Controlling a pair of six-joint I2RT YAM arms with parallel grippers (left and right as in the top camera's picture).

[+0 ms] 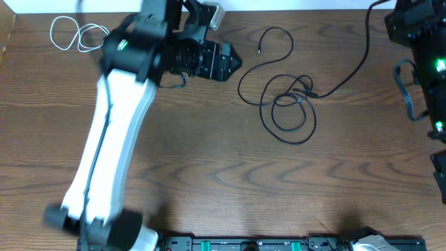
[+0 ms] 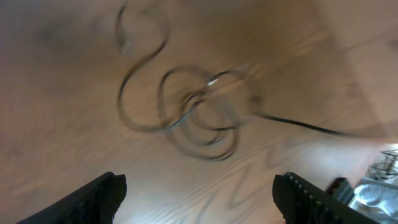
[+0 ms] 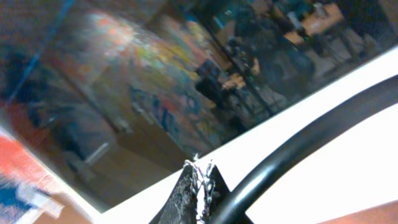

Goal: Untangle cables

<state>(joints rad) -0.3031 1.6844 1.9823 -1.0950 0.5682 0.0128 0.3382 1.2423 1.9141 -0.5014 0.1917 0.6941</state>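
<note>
Starting at the left fingers [image 1: 226,63]: parted wide, empty, hanging above the counter [image 1: 209,174] just left of the black cables [image 1: 289,104] and touching none of them. Probably poised that way for a reach into the knot, judging by the wrist view aimed straight at the overlapping loops.

Over at the right fingers [image 3: 199,180]: pressed together, gripping a thick black wire [image 3: 298,144], held up off the counter. Still moving at the far right, holding up the black wire.

Outward to the black cables: lying flat mid-counter, tangled where several loops cross, with one free plug end curling toward the far edge and another strand rising to the right. Not yet untangled.

Further out, at the far left corner: the white cable [image 1: 77,33], loosely coiled by itself, well apart from the black ones, seemingly set aside as dealt with.

No containers anywhere in view, so nothing held in any.
</note>
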